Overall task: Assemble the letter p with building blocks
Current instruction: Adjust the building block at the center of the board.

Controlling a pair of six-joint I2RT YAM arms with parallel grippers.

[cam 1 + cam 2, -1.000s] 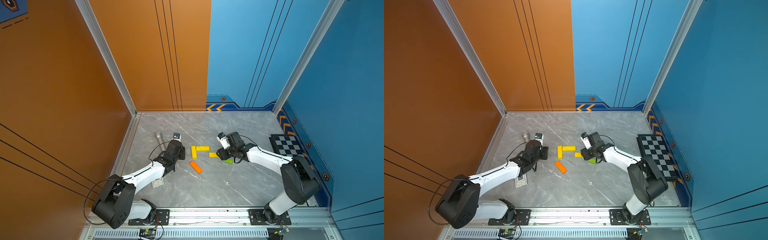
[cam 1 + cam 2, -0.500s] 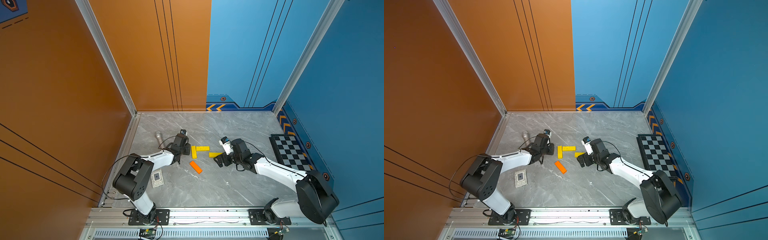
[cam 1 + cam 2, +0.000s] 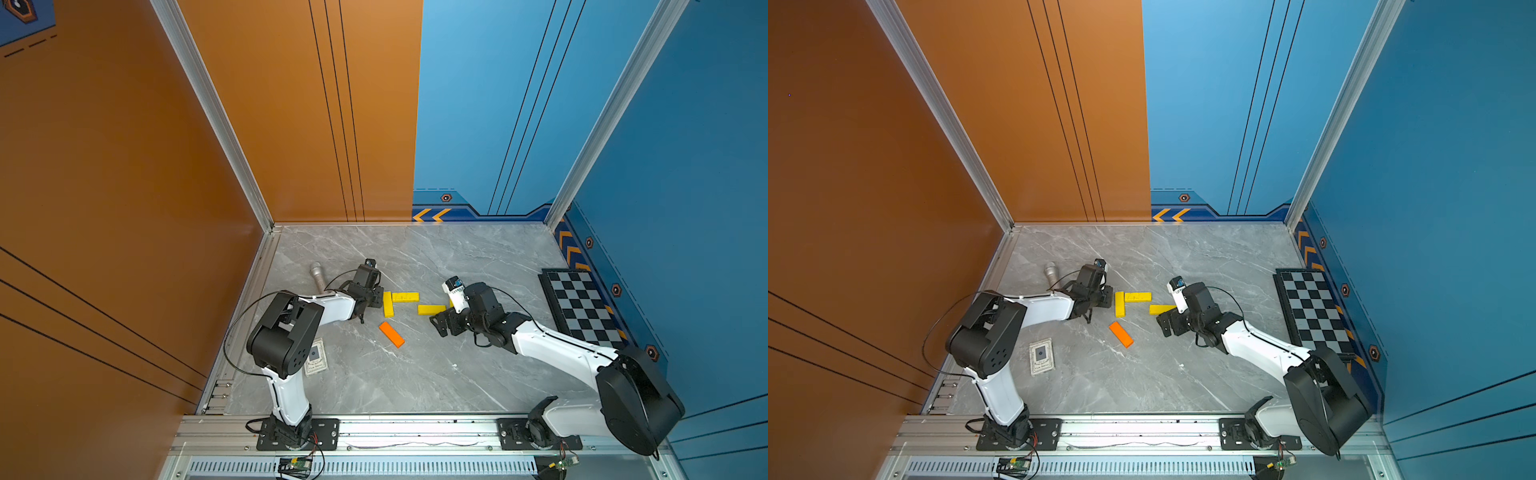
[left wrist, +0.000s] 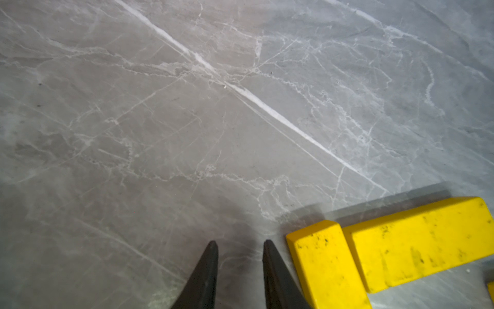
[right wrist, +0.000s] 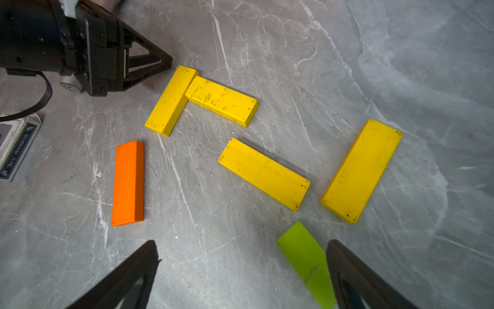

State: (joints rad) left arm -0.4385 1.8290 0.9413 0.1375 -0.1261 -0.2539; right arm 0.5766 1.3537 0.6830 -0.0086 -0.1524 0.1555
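Nearest left, we list a card pack (image 3: 316,361). Next, orange bar (image 3: 391,334), loose and skewed. Right gripper (image 5: 243,242): spread wide, holding nothing; green bar (image 5: 307,264) lies between its fingers, hard by one. Beyond, four yellow bars (image 5: 263,174): two touching in a corner, two apart, so the p's loop stands unclosed. Left gripper (image 4: 239,241): narrowly parted, empty, just beside that corner. Farthest, cylinder (image 3: 318,276). Risk, we judge: a brushing finger skews that corner or shoves green away.

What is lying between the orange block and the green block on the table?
Nothing lies there. In the right wrist view only bare grey table shows between the orange block and the green block.
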